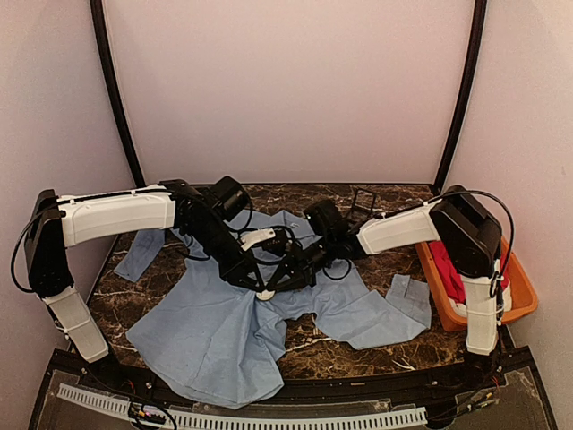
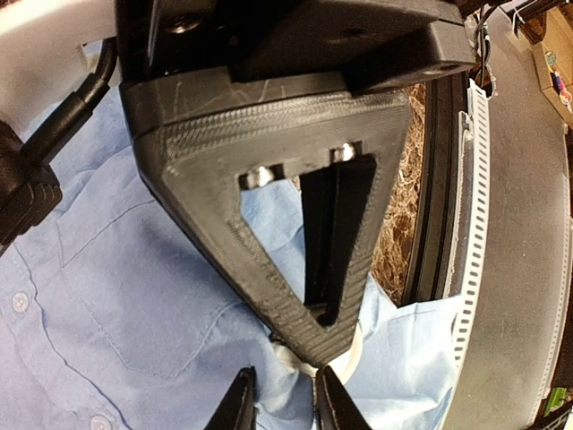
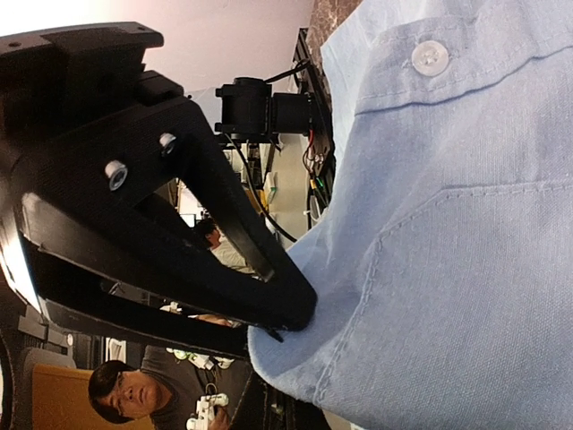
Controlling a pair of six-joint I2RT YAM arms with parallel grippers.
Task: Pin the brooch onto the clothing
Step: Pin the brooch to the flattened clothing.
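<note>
1. The step in hand looked like the pinning itself: both arms met over the middle of the light blue shirt [image 1: 215, 331], which lay spread on the marble table [image 1: 313, 354], its chest pocket and buttons showing in the wrist views
2. The left gripper [image 2: 315, 331] had its jaws drawn narrow, and a small white piece, which I took for the brooch [image 2: 288, 360], sat clamped at their tips, just above the cloth near the pocket
3. The right gripper [image 3: 282, 321] was fully closed, pinching a raised fold of the shirt by the pocket's corner and holding it up off the table
4. The pin itself was hidden behind the left finger, so whether it had entered the cloth could not be told
5. Next, I judged, the left arm had to drive the brooch's pin through the held fold with a small, steady push while the right held the thin cloth taut; slack fabric would simply give way
</note>
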